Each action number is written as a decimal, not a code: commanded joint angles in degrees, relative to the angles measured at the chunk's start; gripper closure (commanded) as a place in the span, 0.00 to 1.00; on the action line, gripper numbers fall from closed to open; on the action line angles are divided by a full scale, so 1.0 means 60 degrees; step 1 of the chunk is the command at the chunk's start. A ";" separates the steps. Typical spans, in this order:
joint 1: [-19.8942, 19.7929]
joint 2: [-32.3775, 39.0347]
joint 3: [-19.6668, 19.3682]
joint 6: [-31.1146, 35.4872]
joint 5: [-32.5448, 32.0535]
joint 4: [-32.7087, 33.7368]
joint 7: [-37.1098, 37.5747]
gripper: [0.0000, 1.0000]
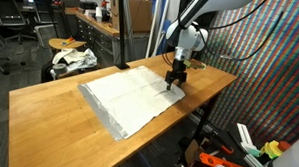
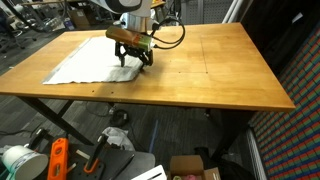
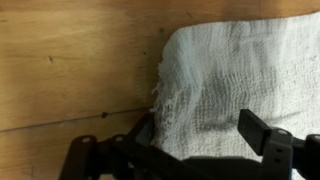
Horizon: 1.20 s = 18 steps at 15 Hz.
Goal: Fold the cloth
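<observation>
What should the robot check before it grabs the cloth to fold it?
1. Jaws open: ok, they stand apart in the wrist view.
2. Cloth edge between the jaws: ok.
3. Cloth spread flat: ok in both exterior views.
4. Cloth lying on the table: ok.
5. Jaws low enough to pinch the cloth: ok.
</observation>
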 commanded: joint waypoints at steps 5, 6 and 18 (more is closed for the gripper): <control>-0.0258 -0.0487 0.0157 0.0076 -0.0225 -0.0417 -0.0451 0.73; -0.0261 -0.0521 0.0148 0.0073 -0.0226 -0.0430 -0.0465 0.80; 0.0021 -0.1655 0.0140 0.0437 -0.0411 -0.1119 -0.0309 0.95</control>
